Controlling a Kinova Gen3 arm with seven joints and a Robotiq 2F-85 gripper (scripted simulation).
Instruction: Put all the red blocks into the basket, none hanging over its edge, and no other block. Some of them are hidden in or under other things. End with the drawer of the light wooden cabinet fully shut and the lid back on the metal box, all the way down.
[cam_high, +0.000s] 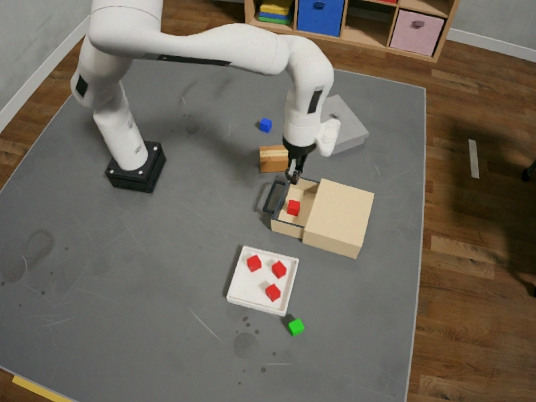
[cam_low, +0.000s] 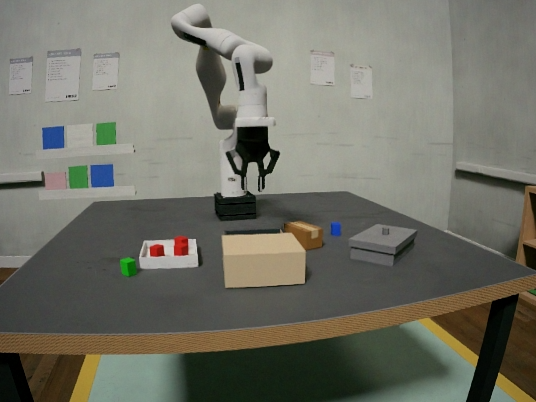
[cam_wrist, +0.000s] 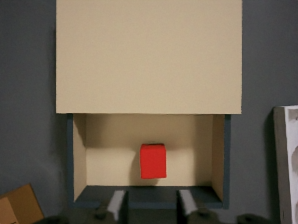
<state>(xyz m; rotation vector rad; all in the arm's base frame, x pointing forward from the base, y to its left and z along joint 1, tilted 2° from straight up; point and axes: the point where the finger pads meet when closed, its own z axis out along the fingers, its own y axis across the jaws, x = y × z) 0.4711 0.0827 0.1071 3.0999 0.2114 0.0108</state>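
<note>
The gripper (cam_high: 294, 176) (cam_low: 253, 187) (cam_wrist: 152, 205) is open and empty, with its fingers part way apart, above the drawer's front end. The drawer (cam_high: 286, 228) (cam_wrist: 107, 175) of the light wooden cabinet (cam_high: 340, 215) (cam_low: 264, 260) (cam_wrist: 150, 60) stands pulled out. A red block (cam_high: 293, 207) (cam_wrist: 153, 161) lies in it. The white basket (cam_high: 257, 306) (cam_low: 170, 261) (cam_wrist: 284, 160) holds three red blocks (cam_high: 254, 263) (cam_high: 279, 269) (cam_high: 273, 292), none over its edge. The grey metal box (cam_high: 350, 145) (cam_low: 372, 256) has its lid (cam_high: 345, 120) (cam_low: 382, 237) on. Its inside is hidden.
A brown cardboard box (cam_high: 273, 161) (cam_low: 305, 235) (cam_wrist: 22, 205) stands beside the drawer, on the metal box's side. A blue block (cam_high: 265, 125) (cam_low: 336, 229) lies beyond it. A green block (cam_high: 296, 326) (cam_low: 128, 266) lies just outside the basket. The drawer's dark handle (cam_high: 274, 196) sticks out from its front.
</note>
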